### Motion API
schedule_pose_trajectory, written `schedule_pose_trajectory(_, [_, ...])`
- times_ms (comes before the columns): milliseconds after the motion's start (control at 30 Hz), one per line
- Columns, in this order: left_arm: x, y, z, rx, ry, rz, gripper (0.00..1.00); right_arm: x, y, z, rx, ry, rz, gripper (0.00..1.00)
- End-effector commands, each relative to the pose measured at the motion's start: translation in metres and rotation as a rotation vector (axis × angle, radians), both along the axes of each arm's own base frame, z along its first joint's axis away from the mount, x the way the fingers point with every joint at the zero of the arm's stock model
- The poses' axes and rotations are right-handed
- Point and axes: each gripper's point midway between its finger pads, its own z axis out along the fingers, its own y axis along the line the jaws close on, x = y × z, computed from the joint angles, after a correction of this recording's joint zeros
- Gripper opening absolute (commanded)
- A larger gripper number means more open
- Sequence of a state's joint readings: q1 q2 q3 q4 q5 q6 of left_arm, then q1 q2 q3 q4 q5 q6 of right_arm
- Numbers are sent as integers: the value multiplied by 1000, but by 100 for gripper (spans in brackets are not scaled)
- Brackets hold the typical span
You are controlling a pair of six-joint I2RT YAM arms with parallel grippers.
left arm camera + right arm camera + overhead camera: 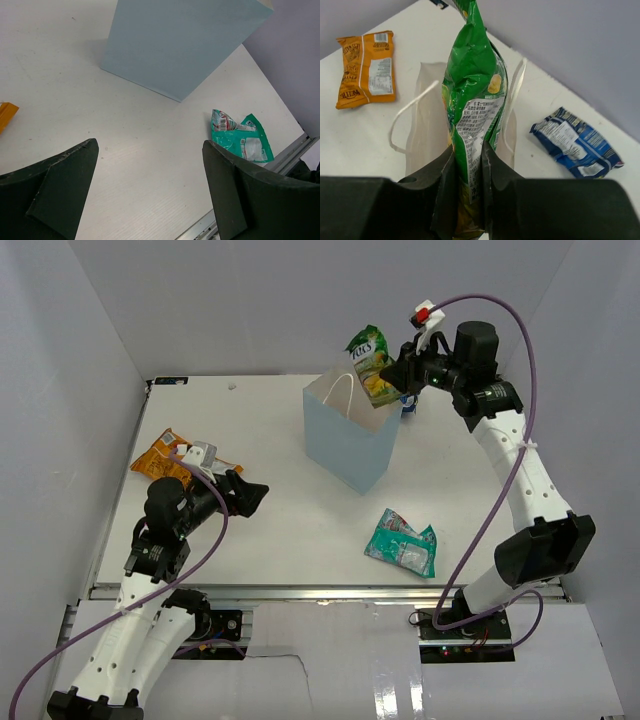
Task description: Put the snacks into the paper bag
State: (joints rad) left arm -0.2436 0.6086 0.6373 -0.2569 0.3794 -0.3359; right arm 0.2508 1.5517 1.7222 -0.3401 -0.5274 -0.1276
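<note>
above the mouth of the paper bag [345, 445], toward the far right of the bench [290, 530]: right hand [467, 170], clamped on a green packet [472, 85]. the packet hangs between the two white cord handles [407, 117], one end at or just inside the opening; which, cannot tell.
risk: the packet is tall and looks slack. released off-centre, it may catch on a handle or the rim and tip out onto the bench.
risk: the bag is light. a hand lowered too far may crush its wall or push it over.
left hand [150, 200]: fingers wide apart, holding nothing, high over the middle left of the bench.
lying on the bench:
- orange packet [160, 455], far left, just beside the left arm.
- teal packet [402, 543], near the front, well apart from the bag.
- blue packet [575, 142], behind the bag on the right.

obstruction: the bag stands between the left hand and the blue packet. nothing visible blocks the orange or teal ones.
</note>
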Motion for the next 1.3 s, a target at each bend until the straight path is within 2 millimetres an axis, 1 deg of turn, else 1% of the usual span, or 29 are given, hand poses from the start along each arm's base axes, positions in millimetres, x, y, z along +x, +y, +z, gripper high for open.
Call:
schedule_pose_trajectory(0, [1,3,-2,18,-9,10,96,-2,6,26,72,-94,17,9])
schedule_pose_trajectory(33, [1,3,-3,19,-6,10,96,-1,6,11,68,-64,17,9])
schedule_pose_trajectory(133, [1,2,-4,21,1,3,96,1,8,-9,55,-32,24,12])
schedule_pose_trajectory(167, [2,2,-5,20,1,1,96,2,9,-24,38,-9,24,13])
schedule_pose_trajectory(200, [1,1,-5,20,4,-6,96,2,10,-30,29,2,26,15])
schedule_pose_trajectory(233, [1,0,-5,19,3,-8,96,1,11,-37,19,17,33,25])
schedule_pose_trajectory(300, [0,-2,-6,17,7,-21,97,-1,12,-45,3,32,47,37])
schedule_pose_trajectory(333, [0,-3,-7,16,8,-31,97,-4,11,-48,-4,46,51,54])
schedule_pose_trajectory(433, [-3,-10,-12,3,27,-77,98,-12,8,-30,-10,3,52,72])
schedule_pose_trajectory(467, [-3,-13,-13,0,32,-92,98,-20,4,-15,-6,-30,49,75])
schedule_pose_trajectory(500, [-4,-15,-14,-3,38,-107,98,-25,2,-7,-7,-53,52,78])
schedule_pose_trajectory(533, [-7,-19,-15,-8,46,-137,98,-34,-4,9,-1,-88,45,80])
schedule_pose_trajectory(600, [-7,-23,-18,-16,64,-160,98,-45,-13,13,1,-89,44,82])
schedule_pose_trajectory(633, [-10,-26,-19,-23,73,-183,98,-53,-25,21,5,-107,24,82])
schedule_pose_trajectory(700, [-12,-29,-21,-38,89,-204,98,-65,-37,12,3,-71,21,83])
schedule_pose_trajectory(733, [-15,-32,-24,-47,102,-225,98,-74,-50,0,2,-45,15,83])
schedule_pose_trajectory(800, [-18,-37,-25,-71,125,-254,98,-89,-62,-27,-15,24,25,83])
schedule_pose_trajectory(833, [-20,-39,-28,-80,142,-268,98,-100,-73,-50,-56,31,39,86])
schedule_pose_trajectory(867, [-24,-41,-28,-93,154,-291,98,-107,-77,-66,-93,46,56,89])
schedule_pose_trajectory(900, [-26,-44,-31,-108,183,-302,98,-125,-79,-92,-137,125,84,94])
schedule_pose_trajectory(933, [-27,-45,-32,-119,193,-313,98,-135,-85,-116,-233,104,132,96])
schedule_pose_trajectory(967, [-30,-46,-34,-130,214,-319,98,-143,-88,-134,-277,130,159,97])
schedule_pose_trajectory(1000, [-33,-48,-36,-146,237,-334,98,-161,-91,-156,-317,203,199,97])
schedule_pose_trajectory(1033, [-35,-50,-38,-153,248,-343,98,-172,-95,-184,-355,257,224,97])
schedule_pose_trajectory(1133, [-36,-49,-41,-158,262,-339,98,-184,-105,-228,-472,299,264,98])
schedule_pose_trajectory(1167, [-36,-49,-40,-156,262,-336,98,-191,-107,-249,-496,333,274,98])
schedule_pose_trajectory(1200, [-34,-47,-40,-150,259,-320,98,-194,-104,-258,-519,339,283,98])
schedule_pose_trajectory(1233, [-34,-46,-41,-143,258,-314,98,-186,-106,-264,-556,310,257,98])
schedule_pose_trajectory(1267, [-32,-45,-41,-138,255,-298,98,-195,-101,-280,-561,345,267,98])
